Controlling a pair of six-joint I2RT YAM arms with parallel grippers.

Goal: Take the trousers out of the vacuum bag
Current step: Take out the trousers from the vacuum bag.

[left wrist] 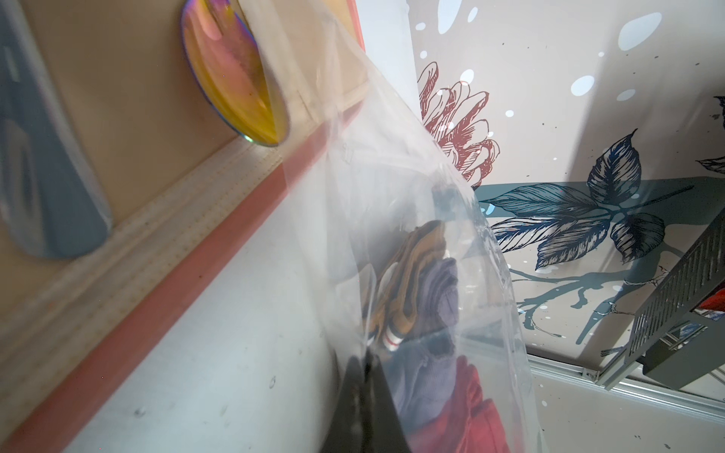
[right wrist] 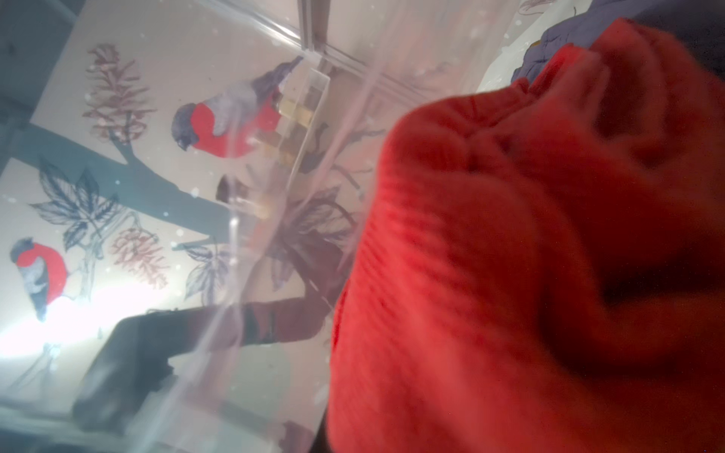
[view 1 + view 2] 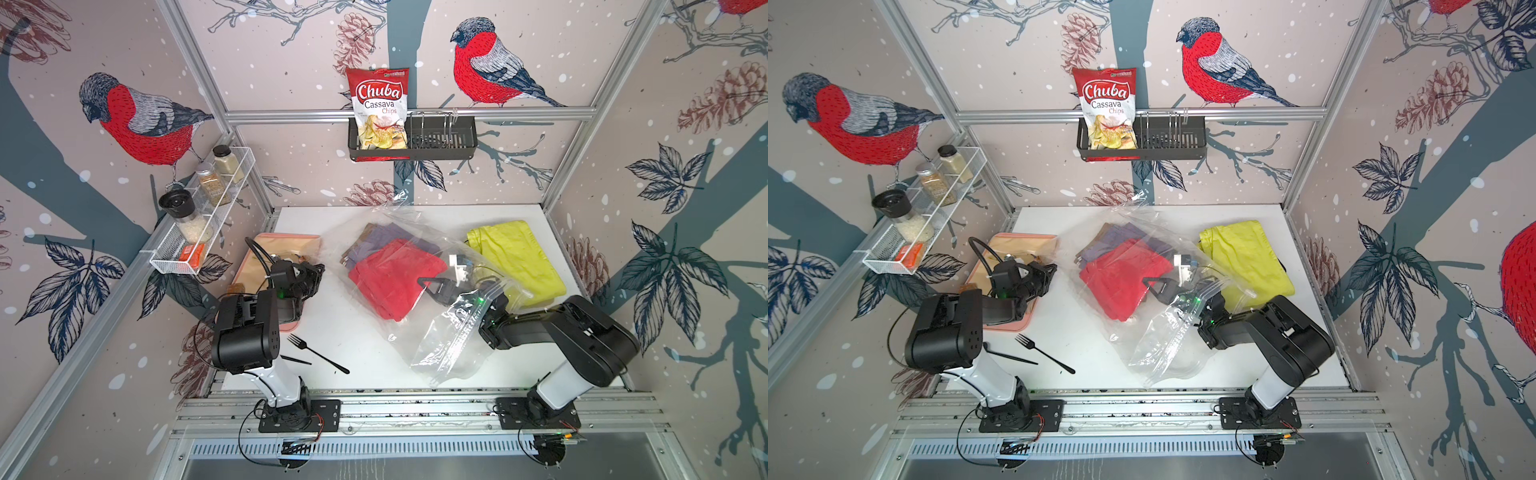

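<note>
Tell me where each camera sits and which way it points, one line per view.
Top views: high at the front, looking down on the table; left arm and right arm show whole, down to left gripper and right gripper.
Left wrist: low by the pink tray, facing the vacuum bag; its shut fingertips show.
Right wrist: within the bag's mouth, facing the red trousers; own body unclear.
Shared: every view shows the red trousers.

right claw point(image 3: 426, 284) veiled by vacuum bag point(image 3: 449, 345), red trousers point(image 2: 510, 274) blurred, cut off at frame edge

Readable text — "Chuba Cassava Chips" on the red chips packet point(image 3: 377, 106) in the basket point(image 3: 436, 153).
</note>
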